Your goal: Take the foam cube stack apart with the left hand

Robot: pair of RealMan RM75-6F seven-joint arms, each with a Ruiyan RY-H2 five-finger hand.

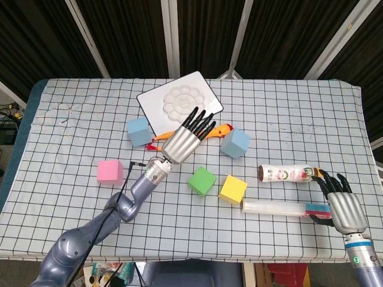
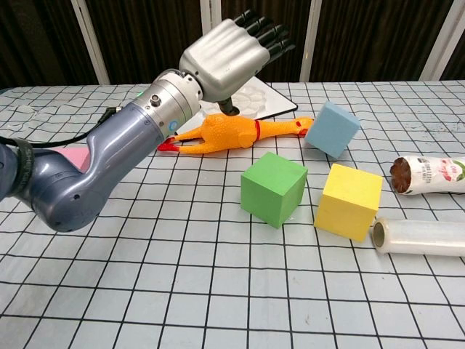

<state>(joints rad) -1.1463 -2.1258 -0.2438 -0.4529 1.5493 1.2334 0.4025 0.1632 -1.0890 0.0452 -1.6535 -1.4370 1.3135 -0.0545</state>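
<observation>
Lying nearest, the green cube (image 2: 274, 188) and yellow cube (image 2: 349, 201) sit apart on the counter (image 2: 182, 291). Behind them a blue cube (image 2: 332, 129) rests tilted just beside the rubber chicken (image 2: 232, 133), apparently just let go. The left robot hand (image 1: 187, 135) hovers over the chicken, fingers spread, holding nothing. Another blue cube (image 1: 139, 131) and a pink cube (image 1: 110, 171) stand separate; no stack shows. The right robot hand (image 1: 342, 203) rests idle, fingers apart.
</observation>
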